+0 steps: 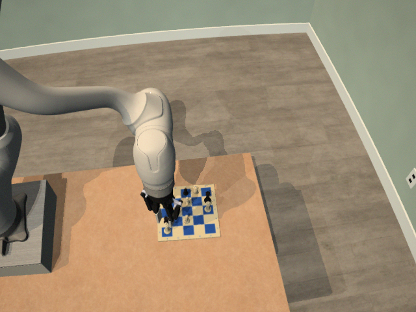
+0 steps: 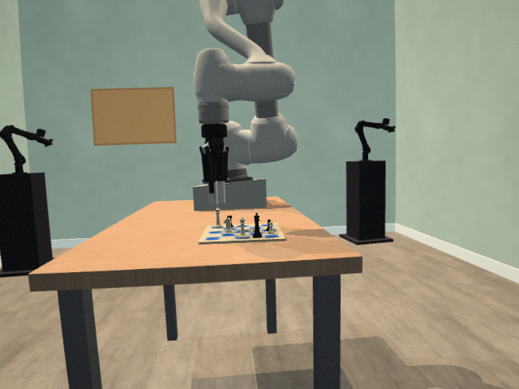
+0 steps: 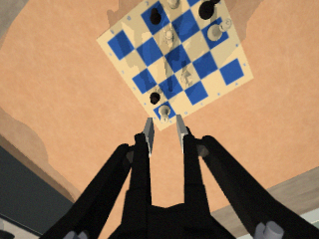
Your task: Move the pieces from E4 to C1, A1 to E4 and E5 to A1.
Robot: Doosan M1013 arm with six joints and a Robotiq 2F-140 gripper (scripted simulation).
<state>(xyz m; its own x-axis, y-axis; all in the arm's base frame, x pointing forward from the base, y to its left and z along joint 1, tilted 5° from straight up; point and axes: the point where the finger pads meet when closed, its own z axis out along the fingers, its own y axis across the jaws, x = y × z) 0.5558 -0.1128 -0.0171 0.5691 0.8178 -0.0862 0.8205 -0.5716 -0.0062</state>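
Note:
The gripper (image 1: 164, 217) (image 2: 216, 196) (image 3: 165, 130) is partly open and empty, pointing down above the board's corner nearest the base. A tall white piece (image 1: 167, 230) (image 2: 217, 218) (image 3: 164, 111) stands upright on that blue corner square, below the fingertips. A small black piece (image 3: 155, 98) stands on the adjoining cream square. On the chessboard (image 1: 210, 218) (image 2: 209, 240) (image 3: 239, 55), a tall black piece (image 1: 207, 198) (image 2: 256, 228) (image 3: 205, 10) stands beside another tall white piece (image 1: 208, 207) (image 2: 242, 230) (image 3: 215, 33). The edge letters and digits are too small to read.
A white knight (image 1: 186, 220) (image 2: 227, 224) (image 3: 186, 77) stands near the corner pieces. A black pawn (image 1: 185, 192) (image 2: 268, 224) (image 3: 156, 17), a white piece (image 1: 187, 201) (image 3: 169, 38) and another white piece (image 1: 195, 190) (image 3: 172, 2) stand toward one side. The arm hides part of the board in the top view.

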